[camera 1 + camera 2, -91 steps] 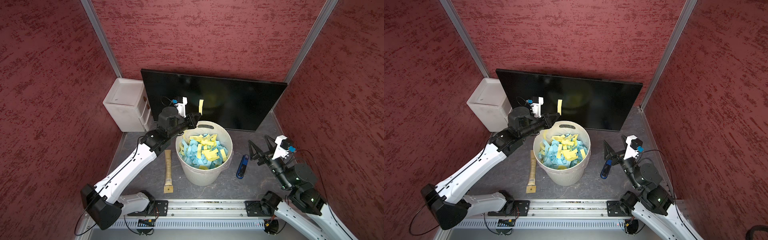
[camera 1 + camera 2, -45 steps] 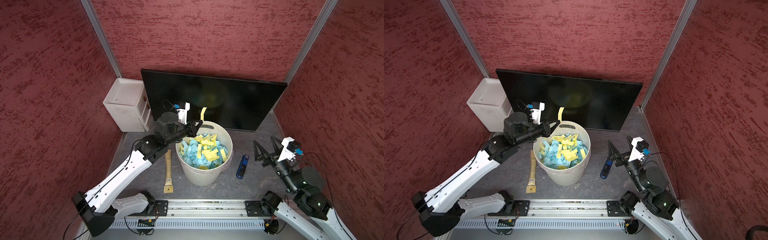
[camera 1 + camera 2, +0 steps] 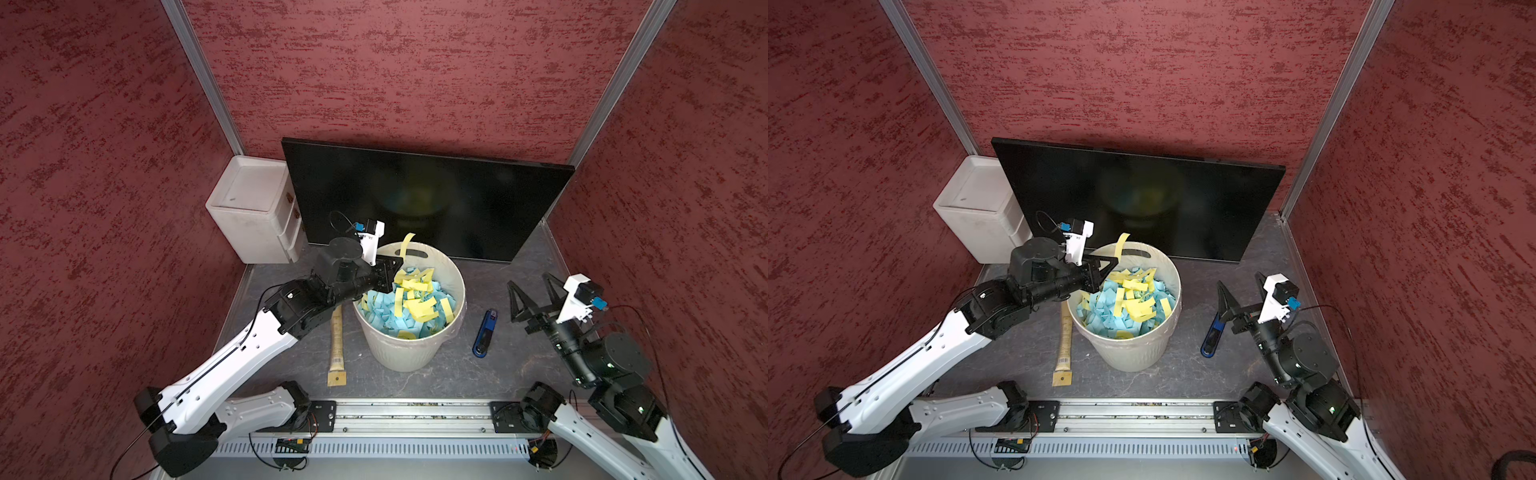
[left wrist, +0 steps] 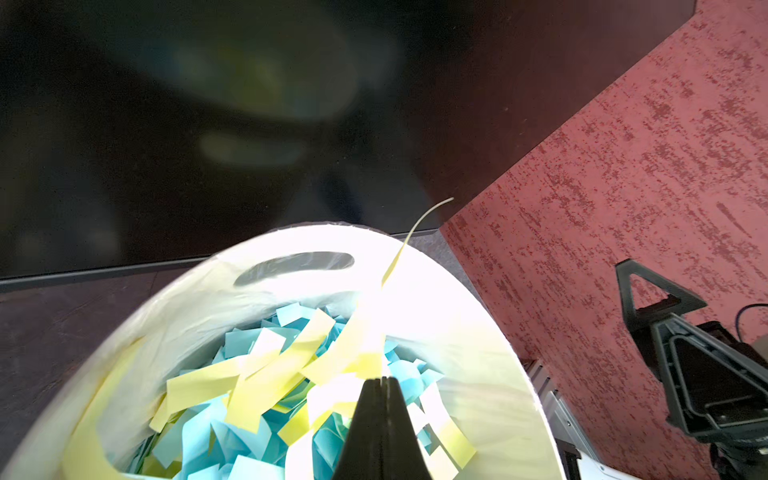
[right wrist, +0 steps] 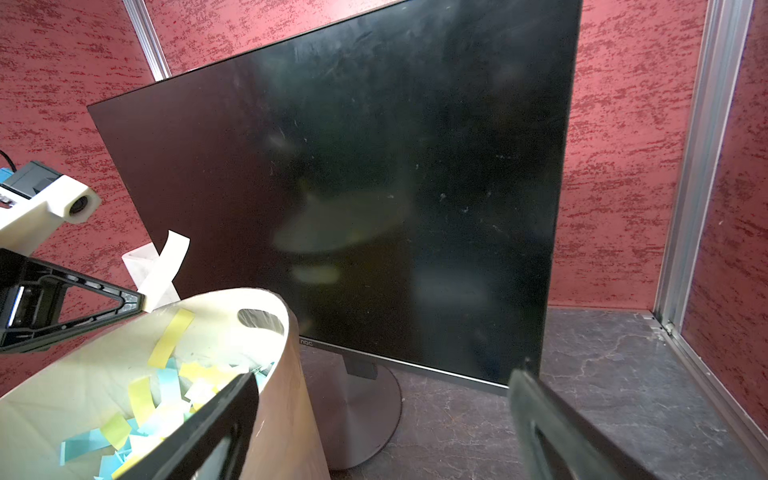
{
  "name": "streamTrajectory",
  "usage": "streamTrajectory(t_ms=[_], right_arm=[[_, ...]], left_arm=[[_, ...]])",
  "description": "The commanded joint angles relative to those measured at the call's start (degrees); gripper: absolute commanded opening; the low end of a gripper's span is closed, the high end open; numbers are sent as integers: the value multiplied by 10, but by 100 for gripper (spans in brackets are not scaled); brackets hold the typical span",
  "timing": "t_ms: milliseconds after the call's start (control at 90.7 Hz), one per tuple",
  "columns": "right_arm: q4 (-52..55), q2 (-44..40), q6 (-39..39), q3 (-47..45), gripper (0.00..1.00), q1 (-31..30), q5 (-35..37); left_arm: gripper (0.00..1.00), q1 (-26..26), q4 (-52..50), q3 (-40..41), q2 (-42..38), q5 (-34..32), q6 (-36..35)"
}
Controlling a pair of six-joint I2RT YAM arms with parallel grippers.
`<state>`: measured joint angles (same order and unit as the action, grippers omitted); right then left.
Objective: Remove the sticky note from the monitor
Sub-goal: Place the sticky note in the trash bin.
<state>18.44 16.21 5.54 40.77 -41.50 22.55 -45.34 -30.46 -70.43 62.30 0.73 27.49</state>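
The monitor (image 3: 457, 199) (image 3: 1204, 199) stands at the back, its dark face bare in both top views and in the right wrist view (image 5: 374, 166). My left gripper (image 3: 400, 262) (image 3: 1116, 260) (image 4: 380, 379) is shut on a yellow sticky note (image 3: 406, 243) (image 3: 1122, 245) (image 4: 409, 241). The note curls up from the tips, off the screen, above the back rim of the white bin (image 3: 457, 282). My right gripper (image 3: 528, 279) (image 3: 1239, 280) (image 5: 382, 378) stands open with nothing in it, to the right of the bin.
The bin (image 3: 1177, 286) holds several yellow and blue notes. A white drawer box (image 3: 253, 212) stands left of the monitor. A wooden stick (image 3: 336, 345) lies left of the bin, a blue object (image 3: 484, 332) right of it. Red walls close in on three sides.
My left gripper has drawn back and down from the monitor with the yellow note, to just over the bin's rim. The right arm has shifted slightly to the right, still open.
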Motion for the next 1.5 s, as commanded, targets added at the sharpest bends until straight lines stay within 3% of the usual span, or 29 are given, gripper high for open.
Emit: streamTrajectory(t_ms=[0,209,871,1146,1355,1388,1488], right_arm=[[1,6,-1,13,98,-3,9],[-1,17,0,12,98,-4,8],[-3,28,-4,12,98,-3,14],[-3,33,-9,16,98,-3,24],[-8,45,-3,13,98,-3,31],[-10,47,-3,11,98,-3,35],[-15,51,-3,7,98,-3,50]], left_arm=[[2,-1,-12,12,-1,-20,-13],[6,2,-9,24,4,-22,-14],[38,17,13,40,-25,-11,-18],[62,39,20,43,-75,-4,-37],[88,95,1,52,-117,4,-39],[98,106,-2,55,-124,4,-40],[100,133,-4,69,-154,-5,-43]])
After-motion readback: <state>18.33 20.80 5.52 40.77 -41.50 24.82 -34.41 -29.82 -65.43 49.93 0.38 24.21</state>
